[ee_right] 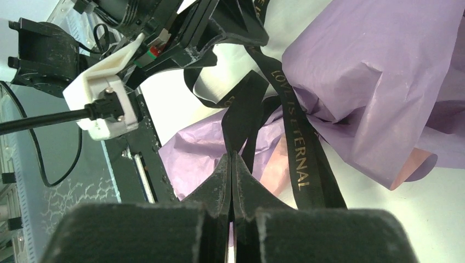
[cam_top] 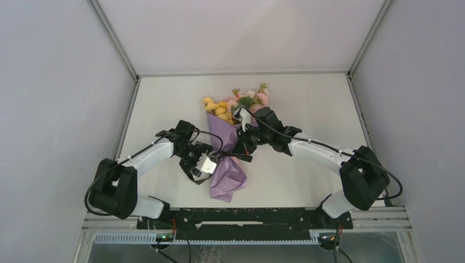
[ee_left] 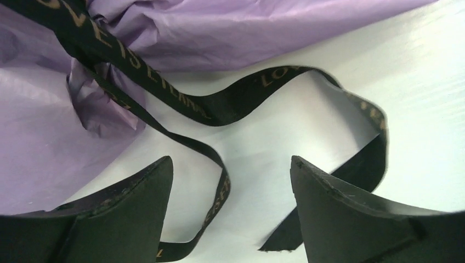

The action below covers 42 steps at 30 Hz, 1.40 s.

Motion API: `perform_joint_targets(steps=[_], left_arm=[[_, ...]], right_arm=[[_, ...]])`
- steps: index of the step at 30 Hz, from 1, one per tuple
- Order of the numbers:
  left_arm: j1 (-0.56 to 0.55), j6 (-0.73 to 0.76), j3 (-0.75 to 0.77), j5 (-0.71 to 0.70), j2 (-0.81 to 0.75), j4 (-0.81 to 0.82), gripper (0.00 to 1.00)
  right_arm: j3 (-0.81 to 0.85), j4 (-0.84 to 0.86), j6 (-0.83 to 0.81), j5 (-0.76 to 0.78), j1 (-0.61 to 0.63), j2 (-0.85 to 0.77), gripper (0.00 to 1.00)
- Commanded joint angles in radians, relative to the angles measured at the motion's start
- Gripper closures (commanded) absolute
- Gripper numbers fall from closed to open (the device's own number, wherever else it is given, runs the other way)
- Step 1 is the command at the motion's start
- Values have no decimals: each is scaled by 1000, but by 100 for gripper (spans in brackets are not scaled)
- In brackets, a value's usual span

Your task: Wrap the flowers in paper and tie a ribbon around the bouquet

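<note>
- Bouquet (cam_top: 226,143): lies flat on the white surface (cam_top: 307,109), between the two arms. It is the landmark for every item below.
- Flowers (cam_top: 239,104): yellow, pink and white blooms with green leaves, spilling from the bouquet's wide end, the end farthest from the arm bases.
- Paper (cam_top: 226,181): lilac sheet forming the bouquet's cone. It is pinched to a crumpled waist, then flares again at the end nearest the bases. A pink inner face shows at one edge in the right wrist view.
- Ribbon (ee_left: 219,112): black, with gold letters reading "LOVE IS ETERNAL". It crosses the bouquet's waist and trails in loose curves over the surface on the bouquet's left.
- Left gripper (ee_left: 230,164): just left of the bouquet's waist. Its jaws are spread wide and released; slack ribbon lies on the surface between and beneath them, ungrasped.
- Right gripper (ee_right: 233,159): just right of the bouquet's waist. Its jaws are clenched together, grasping one strand of the ribbon at their tips.
</note>
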Motion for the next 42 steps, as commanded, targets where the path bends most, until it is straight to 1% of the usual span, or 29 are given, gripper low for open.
perform_joint_targets(steps=[1, 3, 5, 6, 8, 10, 11, 12, 14, 15, 17, 20, 21, 22, 23, 24, 25, 28, 32, 34, 38, 40, 41, 42], left_arm=[[0, 58, 9, -41, 39, 85, 25], [1, 69, -1, -49, 56, 119, 41], [1, 100, -24, -66, 65, 146, 54], [1, 113, -35, -76, 68, 154, 57], [1, 122, -58, -96, 71, 172, 59], [1, 82, -85, -106, 70, 226, 60], [1, 71, -91, -109, 69, 242, 64], [2, 67, -99, -112, 64, 255, 70], [1, 58, -121, -116, 34, 281, 98], [1, 52, -123, -118, 12, 279, 100], [0, 60, -82, -109, -43, 168, 100], [-10, -7, 51, -12, -128, -136, 100], [-24, -17, 93, 12, -148, -286, 100], [-47, -27, 125, 32, -166, -346, 100], [-86, -48, 149, 53, -183, -448, 100], [-130, -96, 168, 80, -197, -481, 100], [-173, -201, 181, 118, -209, -477, 100], [-262, -447, 198, 206, -219, -328, 100], [-425, -831, 234, 257, -184, -30, 100], [-507, -976, 235, 267, -154, 107, 100], [-616, -1151, 219, 274, -76, 362, 100], [-640, -1224, 216, 285, -38, 501, 100], [-648, -1281, 221, 292, -16, 604, 100], [-654, -1336, 228, 300, 6, 672, 100]], right_arm=[[18, 7, -29, 6, -5, -40, 100], [17, 2, -30, 8, -4, -45, 100], [17, -4, -33, 13, -6, -52, 100], [18, -5, -33, 14, -8, -54, 100], [18, -4, -28, 12, -11, -56, 100], [18, 2, -21, 8, -13, -57, 100], [18, 5, -18, 6, -14, -58, 100], [18, 11, -15, 6, -14, -57, 100], [18, 24, -8, 9, -15, -53, 100], [19, 32, -4, 14, -16, -51, 100], [19, 46, 8, 26, -20, -45, 100], [19, 77, 51, 23, -46, -30, 100], [18, 87, 67, 19, -55, -24, 100], [19, 93, 71, 20, -60, -22, 100], [19, 97, 70, 24, -60, -19, 100], [19, 99, 70, 23, -62, -15, 100], [19, 103, 72, 24, -62, -14, 100], [19, 115, 91, 17, -74, -7, 100], [19, 114, 94, 9, -89, -23, 100], [18, 115, 89, 10, -91, -33, 100], [19, 98, 74, 5, -93, -45, 100], [19, 84, 68, -1, -104, -50, 100], [19, 80, 69, -12, -113, -53, 100], [19, 77, 71, -27, -122, -55, 100]])
